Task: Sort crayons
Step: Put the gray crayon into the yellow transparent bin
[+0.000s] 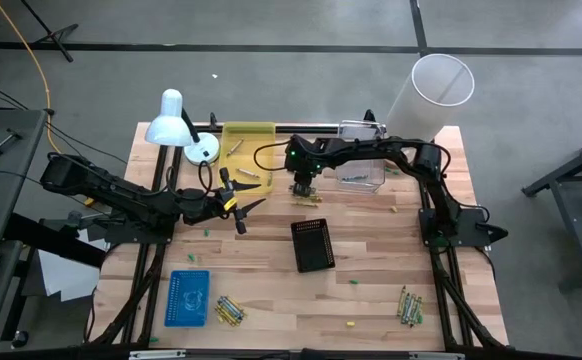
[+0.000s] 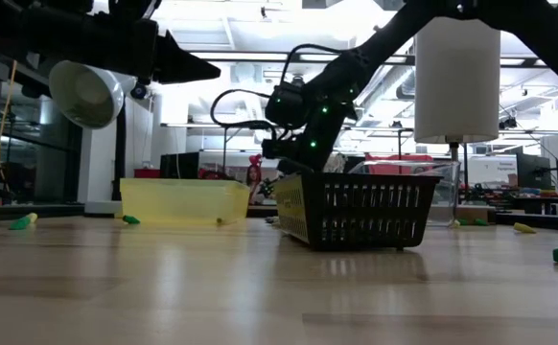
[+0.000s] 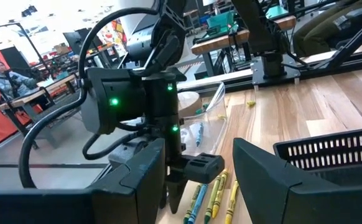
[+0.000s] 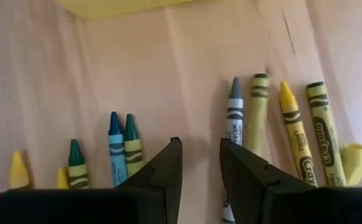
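Observation:
Several crayons [image 4: 234,115] lie side by side on the wood by the yellow tray [image 1: 248,150]: grey, yellow, green and blue ones. My right gripper [image 4: 199,168] points steeply down over this group [image 1: 307,197], open by a narrow gap. Bare wood shows between its fingers. Blue, green and yellow crayons [image 4: 122,149] lie on one side, the grey and more yellow ones on the other. My left gripper [image 1: 241,205] hangs level and open to the group's left, looking at it [image 3: 212,196]. More crayons lie near the front edge [image 1: 229,312] [image 1: 409,305].
A black basket [image 1: 313,245] stands just in front of the crayon group. A clear tray [image 1: 361,170] is to its right, and a blue tray [image 1: 188,297] sits front left. A white lamp [image 1: 176,125] and a white cylinder [image 1: 431,95] stand at the back. Small crayon bits dot the table.

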`<state>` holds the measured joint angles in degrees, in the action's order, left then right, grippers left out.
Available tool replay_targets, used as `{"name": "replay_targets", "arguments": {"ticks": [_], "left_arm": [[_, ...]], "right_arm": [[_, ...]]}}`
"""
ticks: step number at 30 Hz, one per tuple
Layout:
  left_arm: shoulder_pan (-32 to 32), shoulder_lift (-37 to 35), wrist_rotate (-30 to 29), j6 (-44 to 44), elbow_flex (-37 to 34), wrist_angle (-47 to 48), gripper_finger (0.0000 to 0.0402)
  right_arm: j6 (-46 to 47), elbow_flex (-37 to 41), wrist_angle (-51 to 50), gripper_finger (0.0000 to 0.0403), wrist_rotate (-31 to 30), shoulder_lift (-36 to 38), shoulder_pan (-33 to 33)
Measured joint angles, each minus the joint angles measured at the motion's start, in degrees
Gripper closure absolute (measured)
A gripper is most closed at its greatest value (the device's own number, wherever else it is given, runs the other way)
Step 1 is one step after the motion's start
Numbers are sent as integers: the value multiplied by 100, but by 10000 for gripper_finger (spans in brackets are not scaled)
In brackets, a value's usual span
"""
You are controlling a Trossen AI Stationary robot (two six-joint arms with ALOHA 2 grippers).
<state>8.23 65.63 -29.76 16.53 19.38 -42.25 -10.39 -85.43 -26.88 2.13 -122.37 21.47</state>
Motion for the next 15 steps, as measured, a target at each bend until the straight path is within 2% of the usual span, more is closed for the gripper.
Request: {"name": "replay_targets", "arguments": {"ticks": [4,9,15], "left_arm": [[0,0,0,0,0,8,227],[0,0,-1,4,0,10,227],[0,0,-36,5,0,52,227]], "right_arm": [[-17,0,-2,300,-82,-43,2],[-208,2,140,300,104,49,-28],[-317,0,196,300,-186,101,14]]}}
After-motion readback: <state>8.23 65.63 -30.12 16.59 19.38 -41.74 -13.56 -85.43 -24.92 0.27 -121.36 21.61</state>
